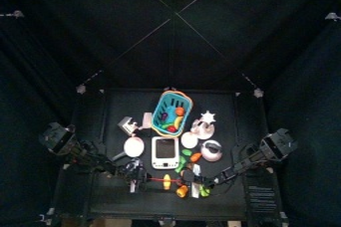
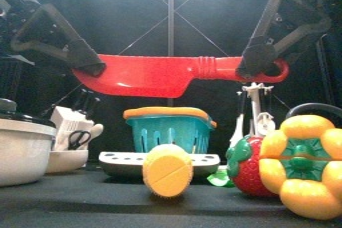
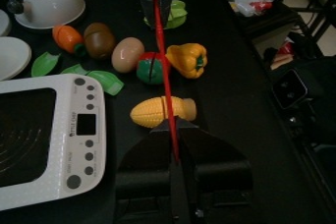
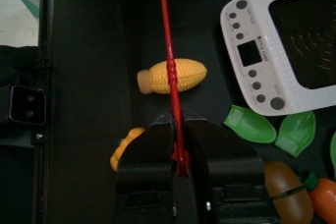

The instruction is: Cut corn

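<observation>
while both arms hang over the front of the black table (image 1: 134, 107), a red toy knife (image 2: 154, 73) stretches level between them, and each end sits in a claw. the left gripper (image 2: 88, 68) is pinched narrow on the blade end, jaws nearly together with only the thin red edge between them. the right gripper (image 2: 263, 69) is clamped on the handle end, jaws snug on it.

biggest thing near the claws: the white toy cooktop, lying flat just beside the left gripper and off to one side of the blade line. behind the knife stands the teal basket (image 2: 170, 132), well back from both claws. the yellow pepper (image 3: 188, 59) lies farther out along the blade from the left claw, with the red-and-green piece (image 3: 152, 68) just beside it, right under the red edge.

and the corn (image 3: 164, 111), small and yellow, lies on its side on the table directly below the knife, between the two claws, closest of all the toys to the left gripper. from the right wrist the corn (image 4: 174, 74) sits under the red edge too; whether blade touches it, can't tell.
</observation>
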You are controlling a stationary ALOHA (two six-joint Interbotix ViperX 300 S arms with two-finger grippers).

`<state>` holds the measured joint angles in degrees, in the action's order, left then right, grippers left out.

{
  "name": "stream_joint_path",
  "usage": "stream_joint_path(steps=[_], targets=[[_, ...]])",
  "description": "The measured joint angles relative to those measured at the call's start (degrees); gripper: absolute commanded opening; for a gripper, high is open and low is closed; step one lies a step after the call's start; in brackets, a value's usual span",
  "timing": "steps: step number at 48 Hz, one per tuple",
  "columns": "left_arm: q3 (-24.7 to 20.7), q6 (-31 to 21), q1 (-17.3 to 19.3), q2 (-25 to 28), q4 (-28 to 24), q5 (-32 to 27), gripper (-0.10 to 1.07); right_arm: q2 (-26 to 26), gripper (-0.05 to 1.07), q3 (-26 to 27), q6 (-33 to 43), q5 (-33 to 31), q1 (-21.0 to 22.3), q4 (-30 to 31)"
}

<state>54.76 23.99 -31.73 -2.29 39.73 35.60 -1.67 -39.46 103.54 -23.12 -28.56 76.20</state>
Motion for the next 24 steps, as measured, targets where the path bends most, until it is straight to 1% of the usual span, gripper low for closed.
stream_joint_path(steps=[16, 24], targets=[[-0.6, -0.3, -1.0, 0.4, 0.4, -0.1, 0.36, 0.4, 0.40, 0.0, 0.0, 0.3, -0.4, 0.0], [-0.8, -0.4, -1.1, 2.1, 0.8, 0.3, 0.36, 0.7, 0.40, 0.0, 0.0, 0.3, -0.4, -0.1]])
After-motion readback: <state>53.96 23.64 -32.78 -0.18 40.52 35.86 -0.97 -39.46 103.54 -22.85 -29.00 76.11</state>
